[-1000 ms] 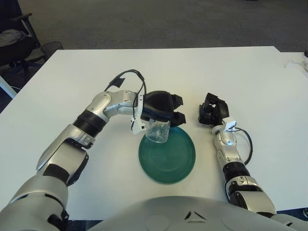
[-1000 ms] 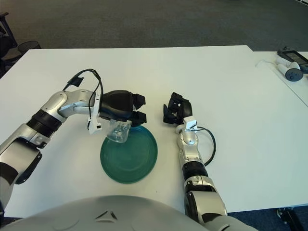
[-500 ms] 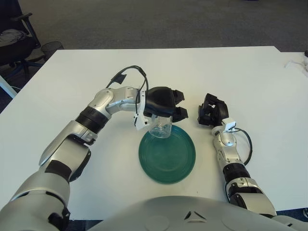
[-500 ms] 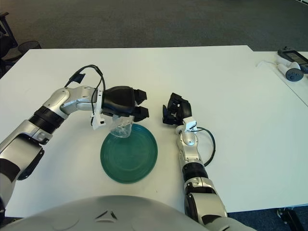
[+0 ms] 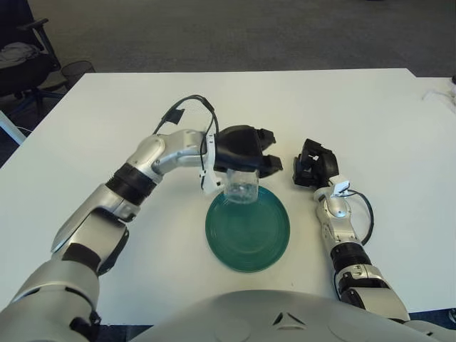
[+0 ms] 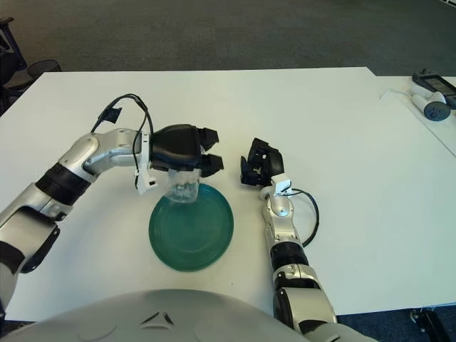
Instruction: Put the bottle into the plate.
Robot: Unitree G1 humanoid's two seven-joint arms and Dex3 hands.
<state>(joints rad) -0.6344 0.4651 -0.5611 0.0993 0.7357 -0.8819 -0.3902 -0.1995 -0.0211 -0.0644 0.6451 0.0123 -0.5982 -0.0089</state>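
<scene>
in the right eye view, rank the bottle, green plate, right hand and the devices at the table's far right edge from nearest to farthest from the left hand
1. The bottle: gripped in the left hand, hanging just below it.
2. The green plate: directly under the bottle, toward the robot.
3. The right hand: parked on the table, to the right.
4. The devices: at the far right edge.

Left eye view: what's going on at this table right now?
The robot's left hand grips a clear bottle from the side and holds it upright over the far rim of the green plate. The bottle's base sits at or just above the plate's edge; whether it touches cannot be told. The fingers are closed around the bottle, so it is not released. The right hand rests idle on the white table, to the right of the plate.
</scene>
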